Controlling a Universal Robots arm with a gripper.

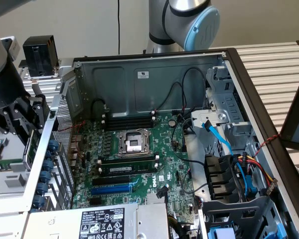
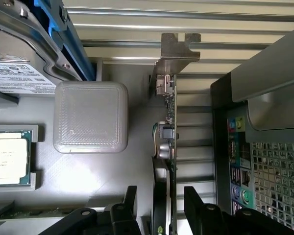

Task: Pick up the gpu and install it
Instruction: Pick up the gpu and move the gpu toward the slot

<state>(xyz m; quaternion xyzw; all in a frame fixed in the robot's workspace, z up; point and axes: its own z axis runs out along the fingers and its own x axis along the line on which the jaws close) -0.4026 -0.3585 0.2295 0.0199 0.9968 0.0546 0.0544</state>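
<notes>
Gpu [image 2: 170, 122] stands on edge on a grey tray [image 2: 112, 171] just outside the computer case [image 1: 139, 79], between the gripper's [image 2: 161, 196] spread fingers [image 2: 196, 205], which flank it on either side.

Gpu [image 2: 170, 128] edge-on, silver bracket [image 2: 179, 49] at its far end, standing between the tool's [image 2: 160, 196] spread fingers, grey square pad [image 2: 90, 116] and cpu [image 2: 7, 156] on one side, case [image 2: 264, 166] on the other, slatted table [image 2: 186, 19] beyond
</notes>
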